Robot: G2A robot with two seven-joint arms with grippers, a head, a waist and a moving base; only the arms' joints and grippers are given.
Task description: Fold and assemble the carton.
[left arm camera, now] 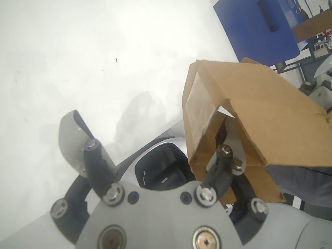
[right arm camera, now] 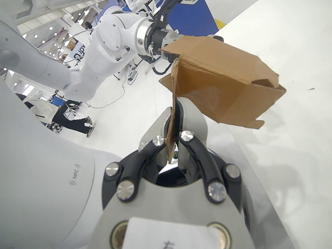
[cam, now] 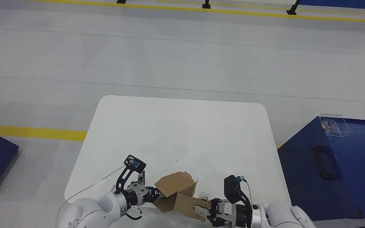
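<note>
The carton (cam: pixel 178 194) is plain brown (one face carries a paler, glossy strip). The table (cam: pixel 182 131) is white with a few dark specks. My left gripper (cam: pixel 153 195) and right gripper (right arm camera: pixel 174 116) are silver-grey with black links. The cabinet (cam: pixel 325 165) is deep blue.

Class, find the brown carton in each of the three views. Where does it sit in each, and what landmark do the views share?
Top view: carton at the near edge of the white table, between the left gripper and right gripper.
Left wrist view: carton close against the open left gripper.
Right wrist view: carton, its flap clamped in the right gripper's jaws.
Shared landmark: the white table.
</note>
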